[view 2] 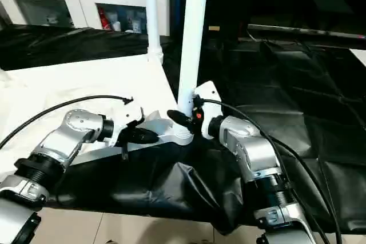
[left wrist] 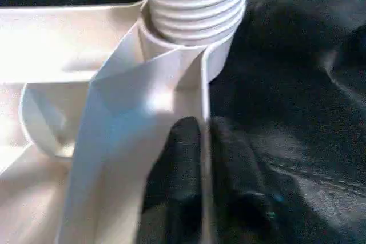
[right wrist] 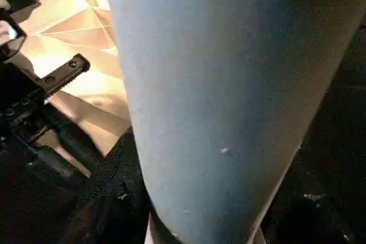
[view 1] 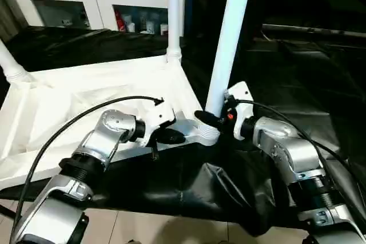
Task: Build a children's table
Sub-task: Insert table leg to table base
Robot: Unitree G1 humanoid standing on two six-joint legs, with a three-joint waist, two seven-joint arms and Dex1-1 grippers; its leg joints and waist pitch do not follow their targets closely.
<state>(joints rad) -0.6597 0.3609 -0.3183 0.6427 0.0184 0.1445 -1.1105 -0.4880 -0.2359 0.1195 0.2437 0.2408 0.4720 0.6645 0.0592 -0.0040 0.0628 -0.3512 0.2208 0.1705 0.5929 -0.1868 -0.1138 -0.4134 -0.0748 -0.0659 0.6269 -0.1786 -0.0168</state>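
The children's table lies upside down, its white top (view 1: 86, 101) resting on the black-draped table. Three white legs stand up from its corner sockets: one at the near right (view 1: 229, 38), one behind it (view 1: 174, 15), one at the far left (view 1: 11, 67). My left gripper (view 1: 170, 136) is shut on the top's thin rim wall (left wrist: 203, 112), one black finger (left wrist: 177, 164) on each side, just short of the near right socket (view 1: 209, 135). The leg's ribbed end (left wrist: 197, 4) sits in that socket. My right gripper (view 1: 214, 119) is shut around the base of this leg (right wrist: 217, 84).
A white cabinet with glass doors (view 1: 86, 4) stands behind the table. Black drape (view 1: 297, 72) covers the surface to the right and hangs in folds over the front edge (view 1: 189, 187). Light floor tiles (view 1: 171, 227) show below.
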